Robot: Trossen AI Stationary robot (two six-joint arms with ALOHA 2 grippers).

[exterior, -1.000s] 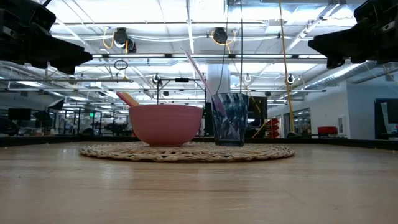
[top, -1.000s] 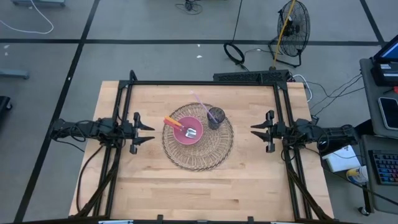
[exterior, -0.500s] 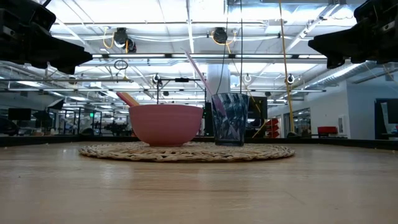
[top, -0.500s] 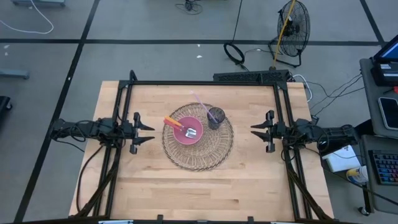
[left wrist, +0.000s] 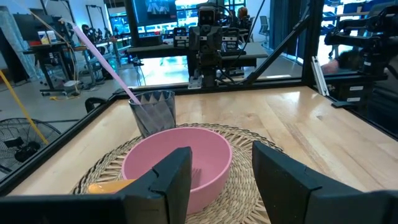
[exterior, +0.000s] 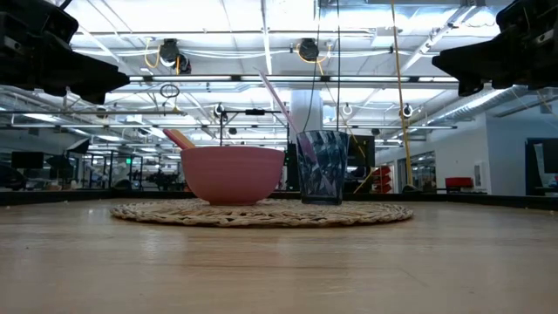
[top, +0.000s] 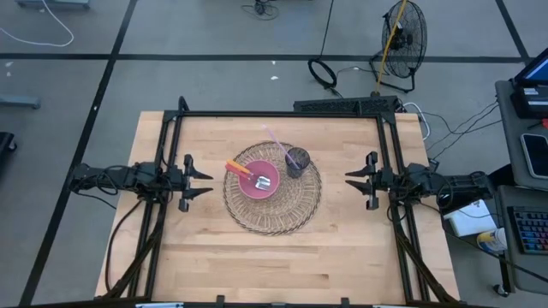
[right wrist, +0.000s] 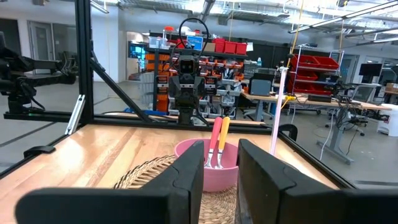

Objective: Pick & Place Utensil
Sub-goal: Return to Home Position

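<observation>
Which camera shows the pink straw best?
Left wrist view: the pink straw shows large, leaning from the blue cup. High view: a faint line. Low view: its slanted top. Right wrist view: a thin stick.

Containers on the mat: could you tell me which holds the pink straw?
The blue cup, taller and see-through; the pink bowl beside it holds a yellow-handled fork and a pink-handled one.

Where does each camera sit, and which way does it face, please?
High: overhead, looking straight down on the table; left gripper and right gripper, both open, flank the woven mat.
Low: at table-top height, looking level at the pink bowl and blue cup; arms darken both top corners.
Left wrist: on the left arm, facing the bowl; own fingers at bottom.
Right wrist: on the right arm, facing the bowl; own fingers at bottom.
Shared: each wrist view shows the opposite arm.
</observation>
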